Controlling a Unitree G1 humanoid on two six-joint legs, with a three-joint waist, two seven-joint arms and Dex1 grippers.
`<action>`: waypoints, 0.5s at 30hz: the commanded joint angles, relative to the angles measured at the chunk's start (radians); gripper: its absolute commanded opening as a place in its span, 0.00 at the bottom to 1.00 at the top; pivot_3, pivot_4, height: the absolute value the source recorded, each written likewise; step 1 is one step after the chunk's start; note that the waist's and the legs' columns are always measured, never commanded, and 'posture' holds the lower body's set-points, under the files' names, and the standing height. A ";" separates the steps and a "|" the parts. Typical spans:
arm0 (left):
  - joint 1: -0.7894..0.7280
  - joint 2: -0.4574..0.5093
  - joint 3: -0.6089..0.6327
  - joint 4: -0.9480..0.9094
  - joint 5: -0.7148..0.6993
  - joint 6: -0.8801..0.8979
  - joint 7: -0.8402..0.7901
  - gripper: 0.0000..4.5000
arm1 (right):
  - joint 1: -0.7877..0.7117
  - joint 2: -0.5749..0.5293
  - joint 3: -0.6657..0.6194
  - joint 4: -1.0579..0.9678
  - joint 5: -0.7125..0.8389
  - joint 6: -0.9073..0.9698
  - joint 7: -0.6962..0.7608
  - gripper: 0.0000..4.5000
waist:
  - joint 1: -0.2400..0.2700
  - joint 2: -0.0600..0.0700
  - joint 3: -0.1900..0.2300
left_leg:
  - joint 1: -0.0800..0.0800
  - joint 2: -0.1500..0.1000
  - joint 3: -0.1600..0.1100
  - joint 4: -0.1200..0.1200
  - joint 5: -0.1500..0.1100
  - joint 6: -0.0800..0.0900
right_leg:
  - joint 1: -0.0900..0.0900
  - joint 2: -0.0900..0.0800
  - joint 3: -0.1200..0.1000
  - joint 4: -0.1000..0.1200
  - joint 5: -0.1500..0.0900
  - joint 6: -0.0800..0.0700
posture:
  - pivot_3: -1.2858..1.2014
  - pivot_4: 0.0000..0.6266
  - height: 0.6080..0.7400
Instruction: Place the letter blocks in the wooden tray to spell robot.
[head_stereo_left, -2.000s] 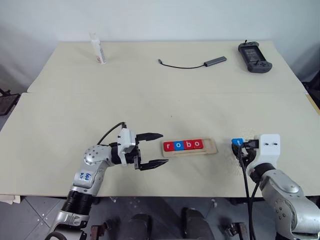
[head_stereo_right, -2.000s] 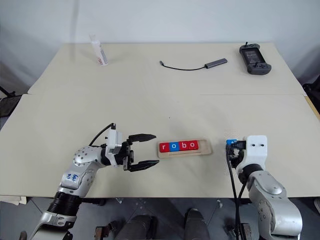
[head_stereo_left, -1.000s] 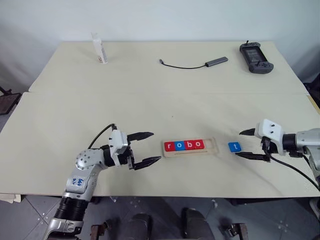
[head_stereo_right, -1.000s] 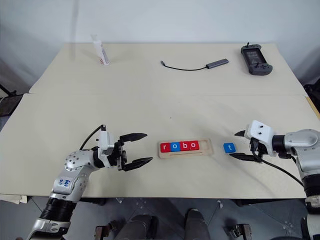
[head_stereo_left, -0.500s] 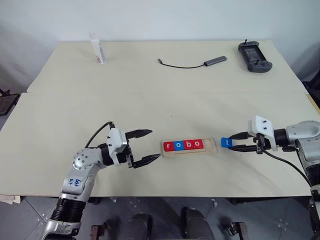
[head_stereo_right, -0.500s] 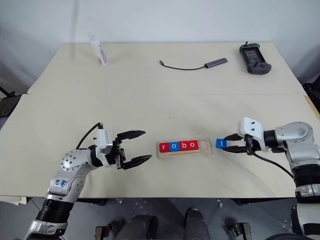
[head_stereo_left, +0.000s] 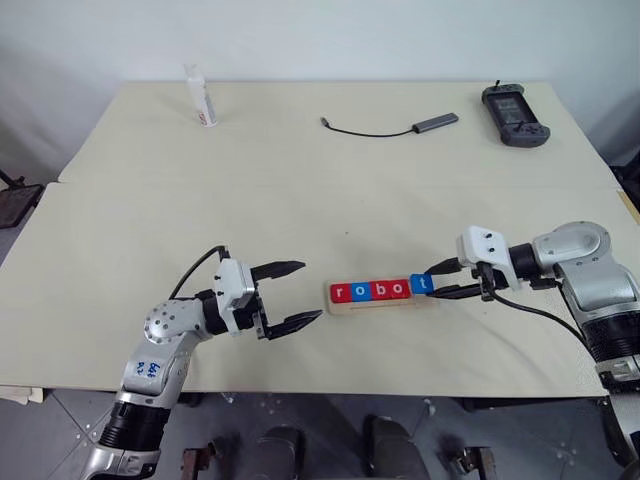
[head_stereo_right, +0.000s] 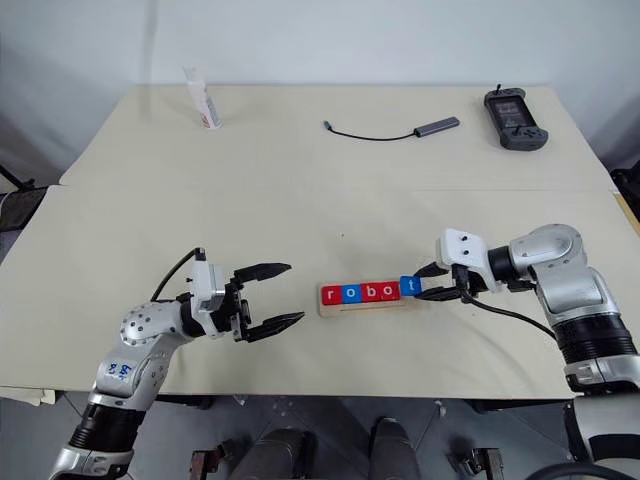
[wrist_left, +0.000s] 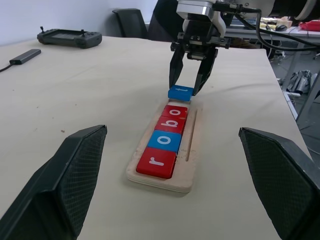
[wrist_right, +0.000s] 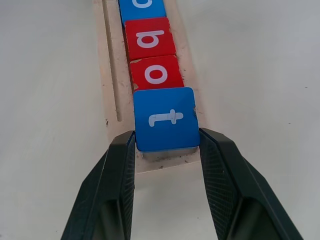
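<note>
The wooden tray (head_stereo_left: 430, 298) lies near the table's front edge and holds four letter blocks in a row: red r (head_stereo_left: 338, 293), blue o (head_stereo_left: 357, 292), red b (head_stereo_left: 377, 291) and red o (head_stereo_left: 398, 289). My right gripper (head_stereo_left: 428, 285) is shut on the blue t block (head_stereo_left: 421, 284) from the right. It holds the block slightly tilted over the tray's right end, right beside the red o. In the right wrist view the t (wrist_right: 165, 118) sits between both fingers (wrist_right: 112, 185). My left gripper (head_stereo_left: 311, 290) is open and empty just left of the tray.
A white tube (head_stereo_left: 202, 97) stands at the back left. A cable with an adapter (head_stereo_left: 400, 128) and a black controller (head_stereo_left: 515, 102) lie at the back right. A seam runs across the table's middle.
My right gripper has shut on the blue t block and carried it left from the bare table to the tray's right end. The left gripper has moved slightly left, away from the tray, still open.
</note>
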 joint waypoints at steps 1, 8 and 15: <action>0.015 0.003 0.012 -0.050 -0.005 -0.007 0.011 1.00 | -0.017 0.005 0.000 -0.011 -0.005 0.019 0.000 0.33 | 0.000 0.000 0.000 | 0.000 0.000 0.000 0.000 0.000 0.000 | 0.000 0.000 0.000 0.000 0.000 0.000 | 0.52 0.24 1.00; 0.026 0.004 0.015 -0.049 -0.003 -0.018 0.014 1.00 | -0.022 0.014 -0.008 -0.006 -0.013 0.004 -0.031 0.86 | -0.001 0.000 0.000 | 0.000 0.000 0.000 0.000 0.000 0.000 | 0.000 0.000 0.000 0.000 0.000 0.000 | 0.52 0.24 1.00; 0.029 0.003 0.016 -0.035 -0.002 -0.033 0.009 1.00 | -0.012 -0.027 -0.049 -0.001 0.005 0.016 -0.039 1.00 | 0.000 0.000 0.000 | 0.000 0.000 0.000 0.000 0.000 0.000 | 0.000 0.000 0.000 0.000 0.000 0.000 | 0.52 0.24 1.00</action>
